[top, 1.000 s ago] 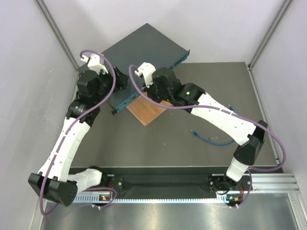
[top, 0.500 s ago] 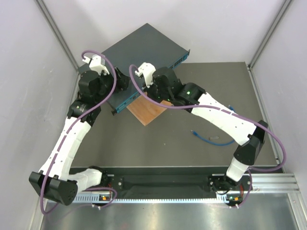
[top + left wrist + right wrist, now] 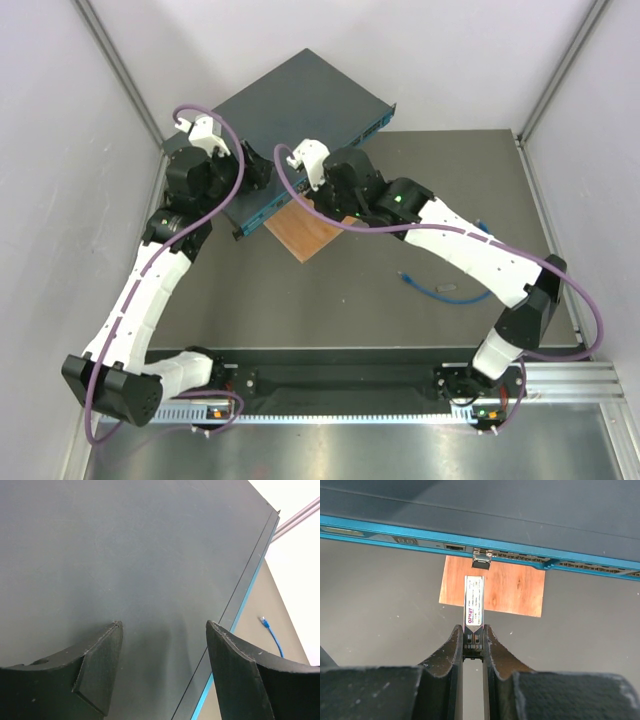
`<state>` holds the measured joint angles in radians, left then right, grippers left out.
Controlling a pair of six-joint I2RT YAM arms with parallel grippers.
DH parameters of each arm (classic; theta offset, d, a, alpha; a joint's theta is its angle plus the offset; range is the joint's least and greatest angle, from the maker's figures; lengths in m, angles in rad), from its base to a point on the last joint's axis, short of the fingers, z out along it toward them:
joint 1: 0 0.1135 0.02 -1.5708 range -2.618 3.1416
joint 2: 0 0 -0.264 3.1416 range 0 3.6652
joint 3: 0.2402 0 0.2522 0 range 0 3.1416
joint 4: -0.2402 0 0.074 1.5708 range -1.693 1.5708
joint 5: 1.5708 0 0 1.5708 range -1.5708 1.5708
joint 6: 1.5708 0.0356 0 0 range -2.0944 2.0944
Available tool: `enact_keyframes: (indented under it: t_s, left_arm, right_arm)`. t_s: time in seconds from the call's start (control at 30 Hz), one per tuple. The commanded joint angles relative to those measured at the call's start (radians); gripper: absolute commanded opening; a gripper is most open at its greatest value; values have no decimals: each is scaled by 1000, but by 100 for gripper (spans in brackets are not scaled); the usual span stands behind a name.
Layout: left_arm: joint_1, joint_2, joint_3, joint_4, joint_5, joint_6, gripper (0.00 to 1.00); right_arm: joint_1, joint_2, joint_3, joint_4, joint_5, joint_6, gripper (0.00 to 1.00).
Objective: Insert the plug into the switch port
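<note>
Teal metal fills my views: the switch (image 3: 300,110) sits at the far left of the table (image 3: 350,310), its bright blue front overhanging a wooden square (image 3: 510,590). My right gripper (image 3: 472,630) is pinched tight on a slim silver module (image 3: 474,600), label up, with its nose pointing at the socket row and just short of it. A small metal piece (image 3: 481,560) juts from the socket directly ahead. My left gripper (image 3: 164,625) is spread wide over the switch's top, holding nothing. The plug (image 3: 404,275) lies untouched on the table at the end of its blue cable (image 3: 440,292), well apart from both grippers. To seat the module well, I judge I should keep it square to the front face, aim for a free socket beside the occupied one, advance slowly and straight, and steady the box with the left arm.
</note>
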<state>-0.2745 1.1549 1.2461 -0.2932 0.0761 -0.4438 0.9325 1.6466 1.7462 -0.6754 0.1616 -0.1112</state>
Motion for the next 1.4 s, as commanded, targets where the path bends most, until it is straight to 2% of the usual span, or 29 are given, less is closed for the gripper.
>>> enact_keyframes:
  t_s: [0.0,0.5,1.37]
  left_arm:
    - [3,0,-2,46,13,-9,72]
    - [4,-1,-10,54,28,-33,72]
    - [3,0,-14,62,44,-47,72]
  right_arm:
    - [-11,-19,50,28,7,-4,0]
    - [-11,51,127,40,42,-16,0]
    - [-21,61,93,28,1,7,0]
